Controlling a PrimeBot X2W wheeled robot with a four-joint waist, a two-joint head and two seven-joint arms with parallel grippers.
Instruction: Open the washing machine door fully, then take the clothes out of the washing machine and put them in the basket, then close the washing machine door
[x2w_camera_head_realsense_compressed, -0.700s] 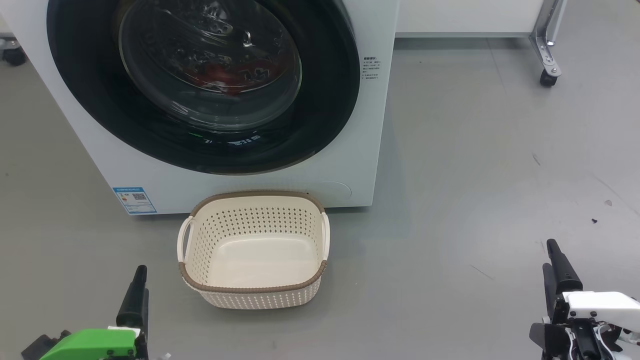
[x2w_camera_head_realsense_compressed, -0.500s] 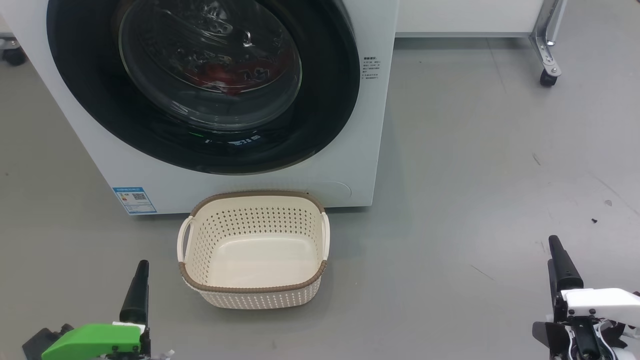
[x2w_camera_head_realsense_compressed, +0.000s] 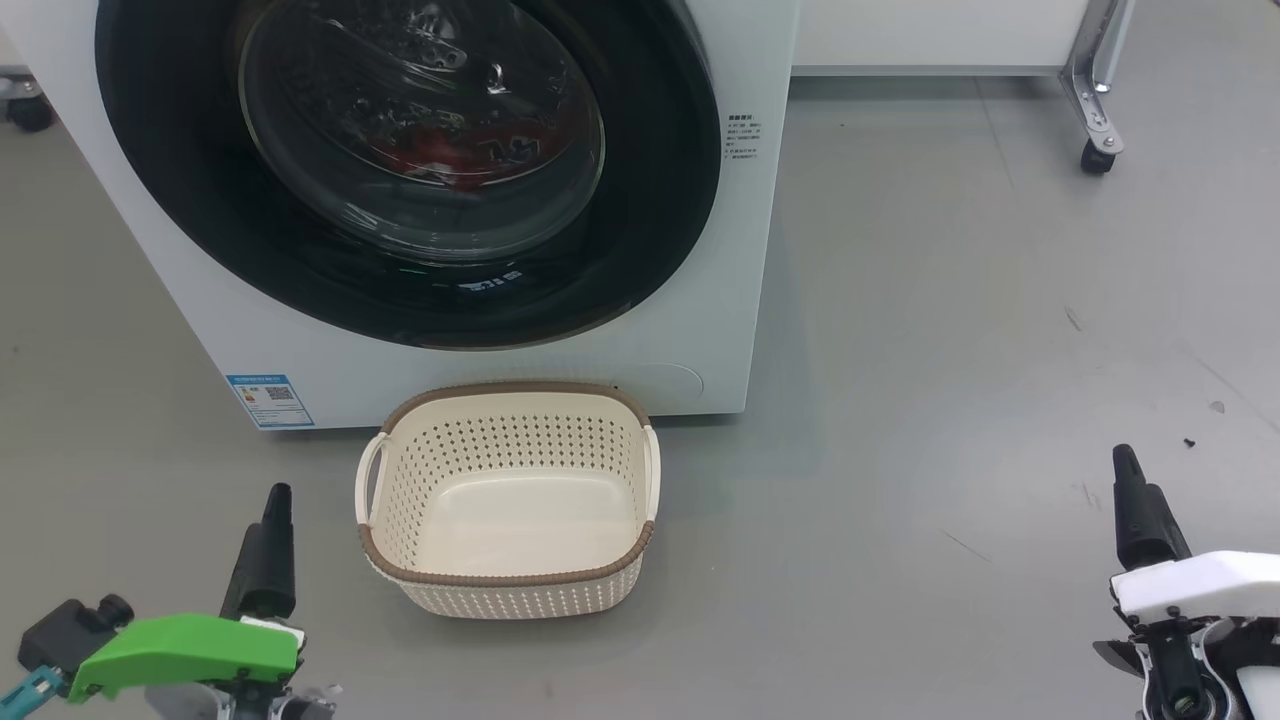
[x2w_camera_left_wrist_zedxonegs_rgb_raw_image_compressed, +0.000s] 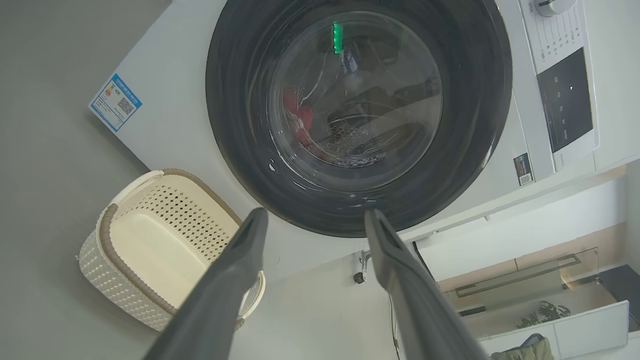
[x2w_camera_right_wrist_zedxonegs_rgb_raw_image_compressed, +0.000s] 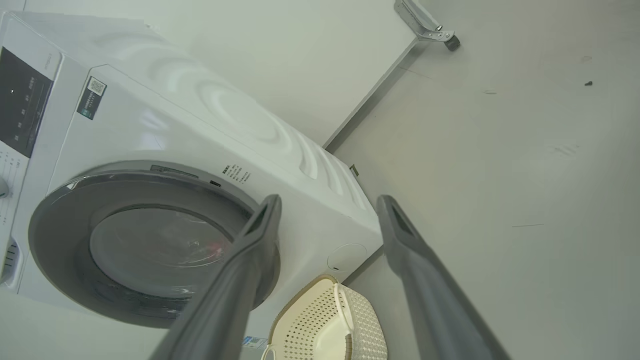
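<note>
I'm on the first step: the washing machine door (x2w_camera_head_realsense_compressed: 660, 200) is slightly ajar on the washing machine (x2w_camera_head_realsense_compressed: 735, 300) at the upper left of the head view, with the red jersey (x2w_camera_head_realsense_compressed: 440, 150) behind its glass, so next I judge I must reach its rim and swing it wide. My left gripper (x2w_camera_left_wrist_zedxonegs_rgb_raw_image_compressed: 315, 215), lower left, and right gripper (x2w_camera_right_wrist_zedxonegs_rgb_raw_image_compressed: 328, 200), lower right, both hang with fingers spread, holding nothing. I count one machine, one door, one jersey, one empty cream basket (x2w_camera_head_realsense_compressed: 505, 590) at bottom centre, two grippers.
</note>
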